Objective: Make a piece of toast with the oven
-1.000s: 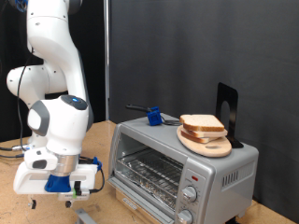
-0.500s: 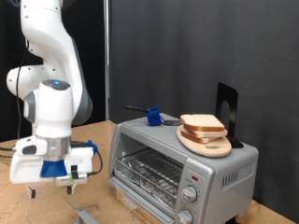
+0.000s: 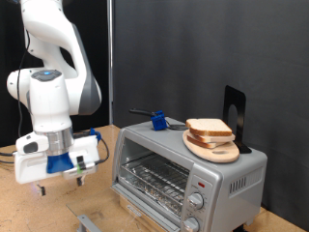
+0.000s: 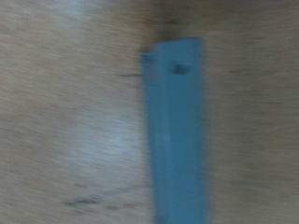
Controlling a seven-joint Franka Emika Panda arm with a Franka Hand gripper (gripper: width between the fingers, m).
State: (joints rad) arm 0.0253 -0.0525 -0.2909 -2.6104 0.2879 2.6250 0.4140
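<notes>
A stack of bread slices lies on a round light-wood board [image 3: 220, 151] on top of the oven [image 3: 232, 174], at the exterior view's right. The silver oven's glass door [image 3: 150, 177] is open, folded down, and the wire rack shows inside. My gripper [image 3: 60, 177] hangs over the wooden table at the exterior view's left, well apart from the oven. It points almost straight down and is open, with nothing between its fingers. The wrist view is blurred and shows only table wood and a blue bar [image 4: 176, 131].
A blue object with a dark handle [image 3: 154, 120] and a black upright stand [image 3: 235, 111] also sit on the oven's top. Knobs [image 3: 198, 201] and a red light [image 3: 200, 182] are on its front. The open door's grey handle shows over the table.
The arm has raised the gripper and turned the hand. The bread, board and oven have not moved.
</notes>
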